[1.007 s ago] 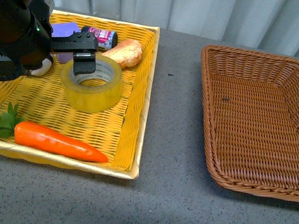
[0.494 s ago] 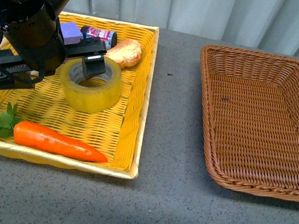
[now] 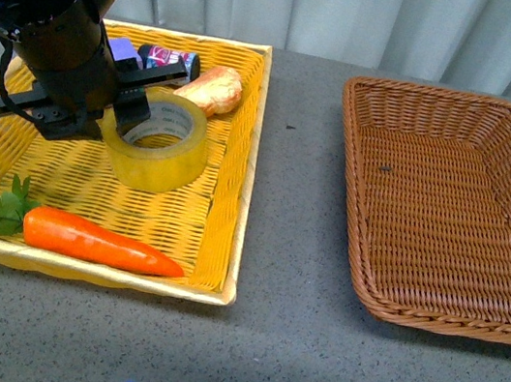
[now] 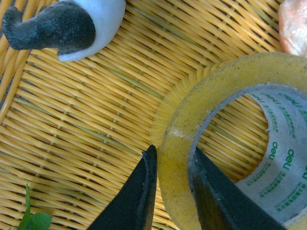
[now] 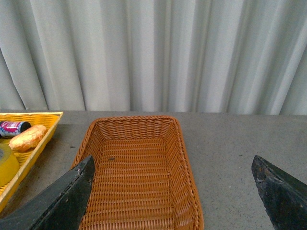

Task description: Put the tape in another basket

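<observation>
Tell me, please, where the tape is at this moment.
In the front view, the tape sits in the yellow tray on the left, behind the carrot and beside the bread roll, with the left gripper clamped on its wall.

Front view: raised, looks down on tray (image 3: 227,196), basket (image 3: 446,223). Left wrist: close over tape (image 4: 216,81). Right wrist: farther back, shares basket.

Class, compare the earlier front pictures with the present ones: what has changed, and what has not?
The left tool came down onto the tape. Its fingers now pinch the roll's wall, one inside the core and one outside. The tape, the carrot and the brown basket stayed where they were.
</observation>
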